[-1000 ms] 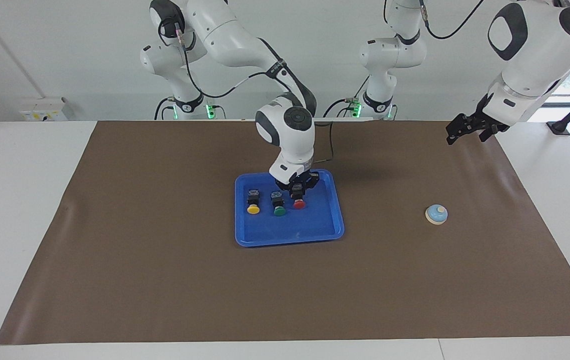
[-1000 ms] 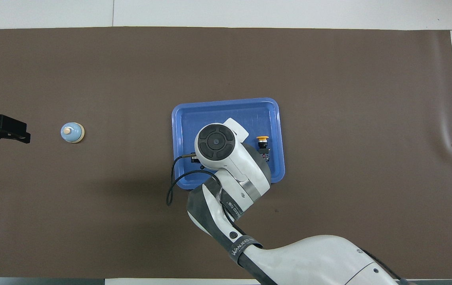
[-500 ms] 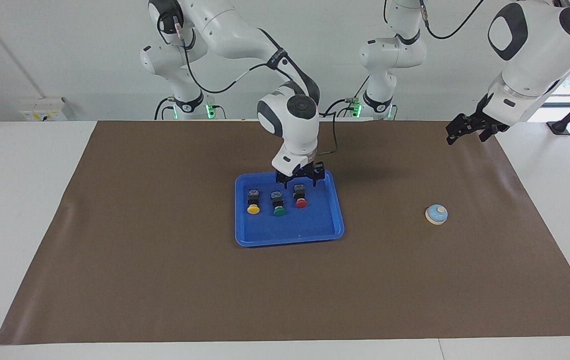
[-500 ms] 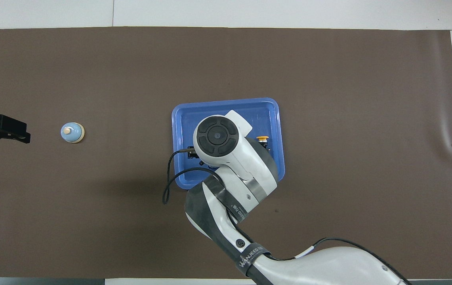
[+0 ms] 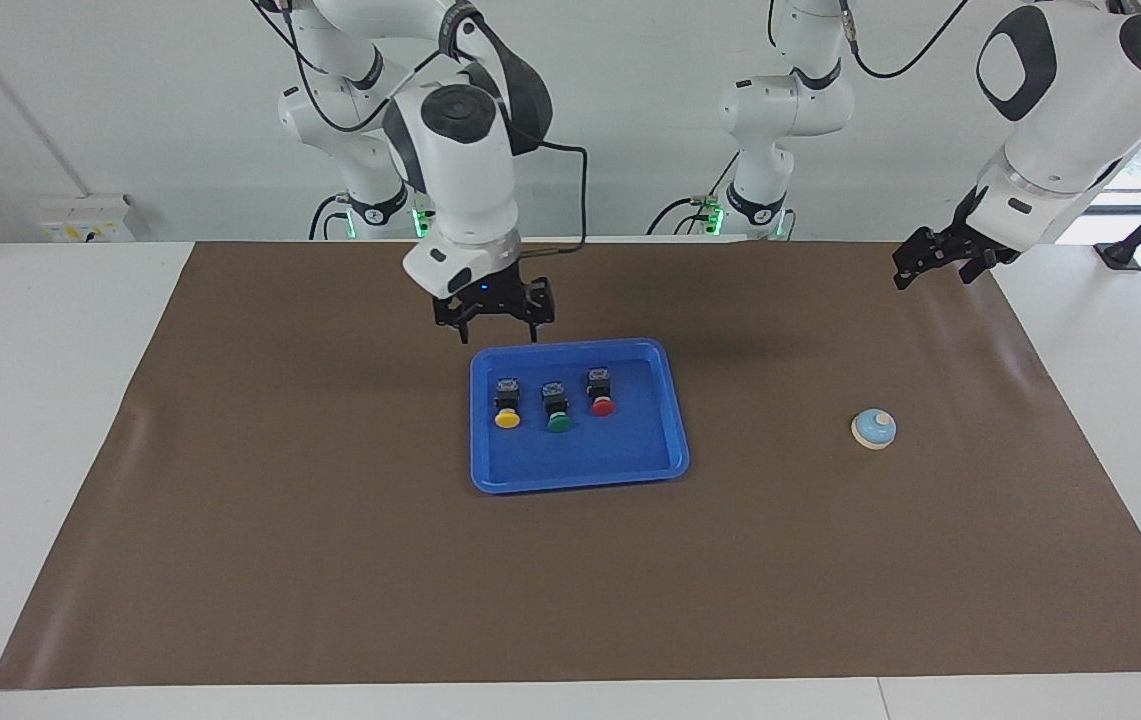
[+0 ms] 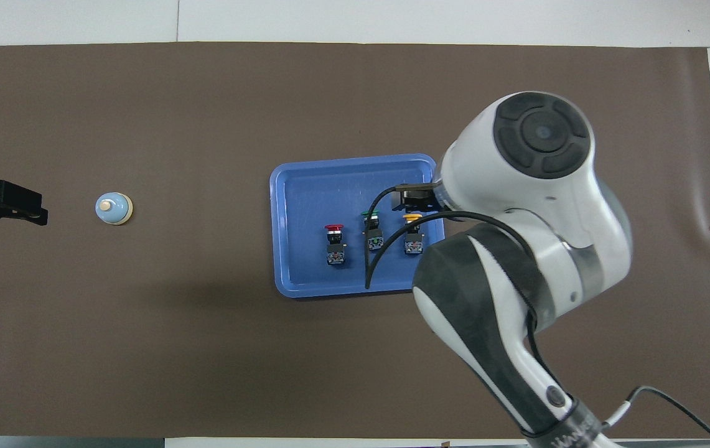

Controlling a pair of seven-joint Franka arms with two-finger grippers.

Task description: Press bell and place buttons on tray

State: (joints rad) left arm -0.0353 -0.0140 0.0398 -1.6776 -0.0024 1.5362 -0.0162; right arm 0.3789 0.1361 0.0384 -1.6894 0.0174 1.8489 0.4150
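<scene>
The blue tray lies mid-mat and also shows in the overhead view. Three buttons lie in it in a row: yellow, green and red, seen from overhead as red, green and yellow. My right gripper is open and empty, raised above the tray's end by the yellow button. The light blue bell stands on the mat toward the left arm's end. My left gripper waits raised, apart from the bell.
A brown mat covers the table, with white table edges around it. In the overhead view the right arm's wrist and its cable cover the tray's corner toward the right arm's end.
My right gripper let go of the red button in the tray, rose and moved sideways toward the tray's end by the yellow button. The left arm has not moved.
</scene>
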